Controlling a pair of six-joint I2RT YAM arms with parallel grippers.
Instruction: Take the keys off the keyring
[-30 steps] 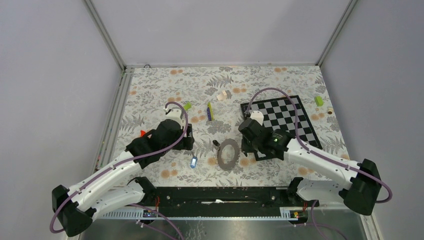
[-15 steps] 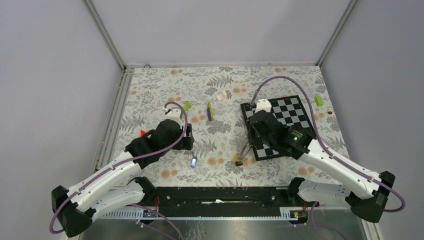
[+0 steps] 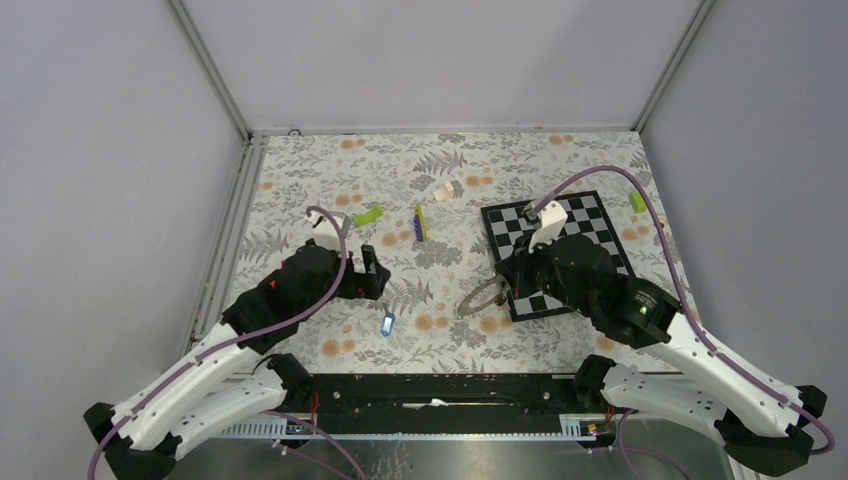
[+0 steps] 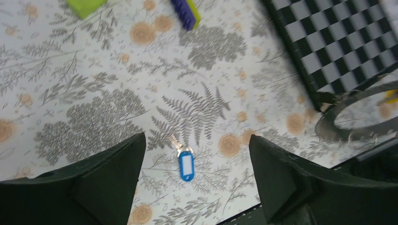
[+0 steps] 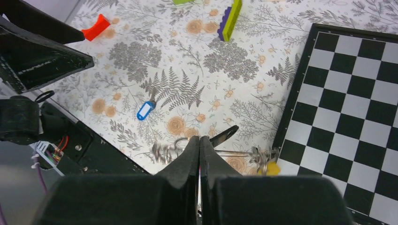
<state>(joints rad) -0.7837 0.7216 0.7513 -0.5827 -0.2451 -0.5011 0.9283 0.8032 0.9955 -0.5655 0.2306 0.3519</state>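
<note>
Drawn back, right hand grasps one keyring; left hand released near one blue key.

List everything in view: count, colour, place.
blue key: one, blue head, loose on the cloth between the arms
keyring: one, silver-grey, at the chessboard's near-left corner
yellow key: one, yellow head, at the keyring
black key: one, black, at the keyring
chessboard: one, black and white, right side
lime blocks: two, one left of the stick, one right of the chessboard
stick: one, purple and yellow-green, centre
red piece: one, left side
white-tan object: one, far centre
cloth: one, floral
left end effector: black, open, above the blue key
right end effector: black, shut on the keyring
</note>
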